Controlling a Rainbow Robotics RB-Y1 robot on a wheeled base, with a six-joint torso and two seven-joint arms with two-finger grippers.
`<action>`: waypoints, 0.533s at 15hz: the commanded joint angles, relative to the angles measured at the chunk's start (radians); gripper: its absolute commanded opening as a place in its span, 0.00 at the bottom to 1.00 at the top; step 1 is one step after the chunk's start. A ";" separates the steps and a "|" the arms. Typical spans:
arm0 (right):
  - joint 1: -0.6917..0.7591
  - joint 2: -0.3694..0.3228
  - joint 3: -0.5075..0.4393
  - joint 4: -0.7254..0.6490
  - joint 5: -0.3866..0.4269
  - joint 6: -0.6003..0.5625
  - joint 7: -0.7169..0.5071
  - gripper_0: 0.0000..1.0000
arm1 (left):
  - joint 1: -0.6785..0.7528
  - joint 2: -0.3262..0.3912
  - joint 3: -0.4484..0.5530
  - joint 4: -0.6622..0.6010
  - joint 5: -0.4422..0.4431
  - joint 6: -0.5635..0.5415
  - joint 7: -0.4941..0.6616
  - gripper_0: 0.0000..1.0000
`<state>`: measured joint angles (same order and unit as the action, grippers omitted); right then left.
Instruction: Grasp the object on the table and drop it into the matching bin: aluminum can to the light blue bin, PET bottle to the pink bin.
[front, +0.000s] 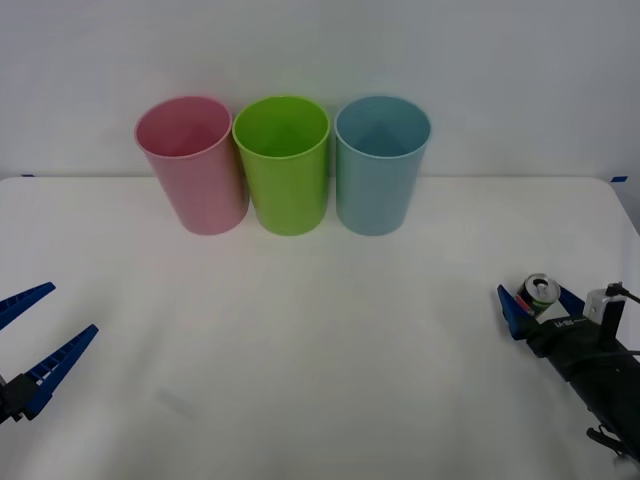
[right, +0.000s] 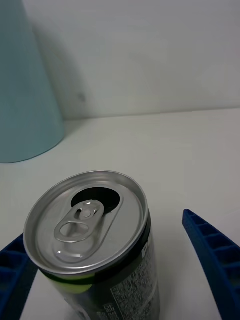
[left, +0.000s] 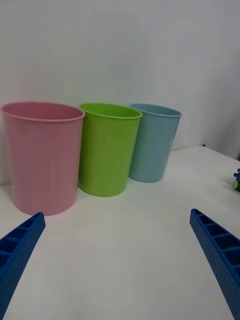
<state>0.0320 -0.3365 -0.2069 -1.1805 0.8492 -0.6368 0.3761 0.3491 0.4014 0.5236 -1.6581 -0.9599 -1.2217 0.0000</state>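
The aluminum can (right: 92, 240) is straddled by the right gripper (front: 540, 300), fingers spread, not yet clamped; a centred, level squeeze is advised. The left gripper (front: 35, 350) is parked open.

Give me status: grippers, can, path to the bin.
Right gripper open around upright can, not clamped. Left gripper open, idle at near left. Nothing between can and blue bin.

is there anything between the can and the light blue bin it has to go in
Nothing visible. The aluminum can stands between the right gripper's open fingers at the table's right side, and bare tabletop lies between it and the light blue bin.
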 joint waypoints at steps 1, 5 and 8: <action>0.000 -0.001 0.000 0.001 -0.007 -0.009 0.003 0.00 | 0.000 0.000 0.000 0.000 0.000 0.000 0.000 1.00; 0.000 -0.001 0.000 -0.001 -0.012 -0.032 0.011 0.00 | 0.000 0.000 0.000 0.000 0.000 0.000 0.000 1.00; 0.002 -0.001 0.000 -0.001 -0.015 -0.050 0.012 0.00 | 0.000 0.000 0.000 0.000 0.000 0.000 0.000 1.00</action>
<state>0.0334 -0.3374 -0.2069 -1.1806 0.8349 -0.6822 0.3870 0.3491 0.4014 0.5236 -1.6581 -0.9599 -1.2217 0.0000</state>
